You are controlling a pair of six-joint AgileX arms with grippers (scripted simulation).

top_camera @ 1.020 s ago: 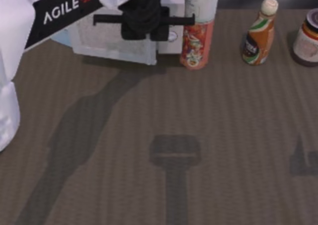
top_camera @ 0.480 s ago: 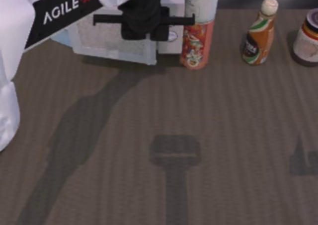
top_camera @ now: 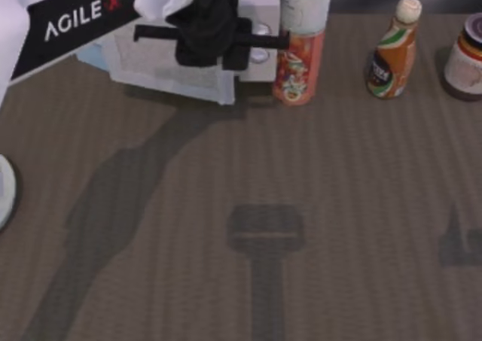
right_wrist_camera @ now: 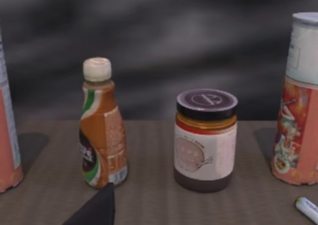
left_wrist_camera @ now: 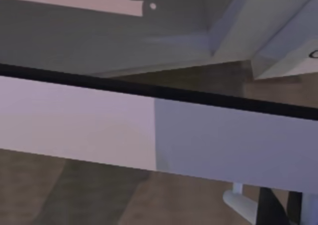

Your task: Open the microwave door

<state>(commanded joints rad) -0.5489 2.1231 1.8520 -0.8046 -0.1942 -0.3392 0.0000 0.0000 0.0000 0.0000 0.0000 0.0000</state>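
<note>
The microwave (top_camera: pixel 188 59) sits at the desk's far edge; its rigid, light microwave door (top_camera: pixel 177 74) looks ajar; left end effector (top_camera: pixel 211 36) over its free edge, grip unclear

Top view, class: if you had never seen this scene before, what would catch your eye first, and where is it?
First comes the left arm, white with an AgileX band, reaching in from the top view's left; its black left gripper sits over the white microwave at the far edge. The microwave door stands slightly swung out. To the right stand a tall red canister, a brown sauce bottle and a dark-lidded jar.
</note>
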